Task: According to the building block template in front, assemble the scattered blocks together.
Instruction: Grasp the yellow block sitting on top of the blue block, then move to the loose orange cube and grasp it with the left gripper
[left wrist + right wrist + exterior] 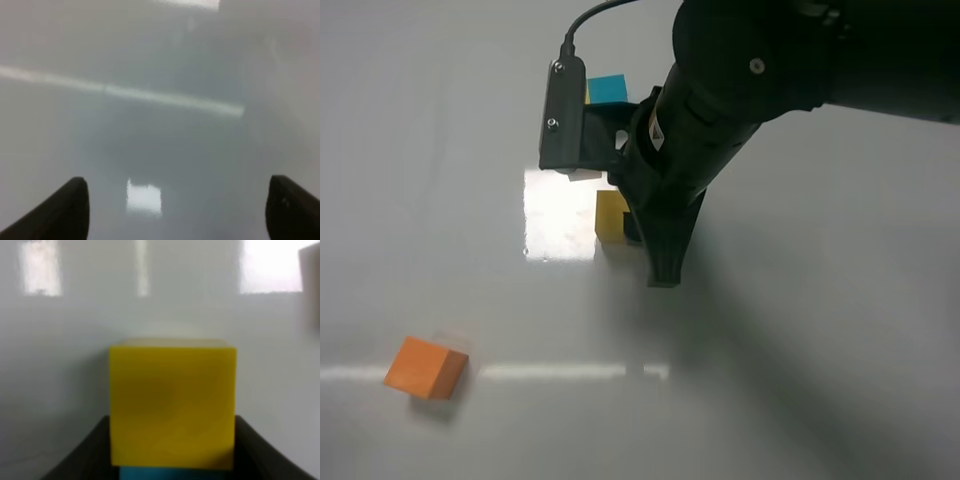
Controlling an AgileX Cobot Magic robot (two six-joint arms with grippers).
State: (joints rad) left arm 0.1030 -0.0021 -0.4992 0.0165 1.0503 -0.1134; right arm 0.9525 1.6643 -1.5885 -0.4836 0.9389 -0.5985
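Observation:
My right gripper (640,238) reaches across the middle, and its fingers sit against both sides of the scattered yellow block (611,214). In the right wrist view the yellow block (172,402) fills the space between the fingers (82,455). A strip of the scattered teal block (170,473) shows right under it. The scattered orange block (425,367) lies alone at the front left. Of the template (607,88) at the back I see only its teal cube and a yellow sliver; the arm hides the rest. My left gripper (180,210) is open and empty over bare table.
The white glossy table (800,330) carries bright light reflections, with a strong patch (560,215) just left of the yellow block. The right arm's dark body (740,90) covers the upper middle and right of the high view.

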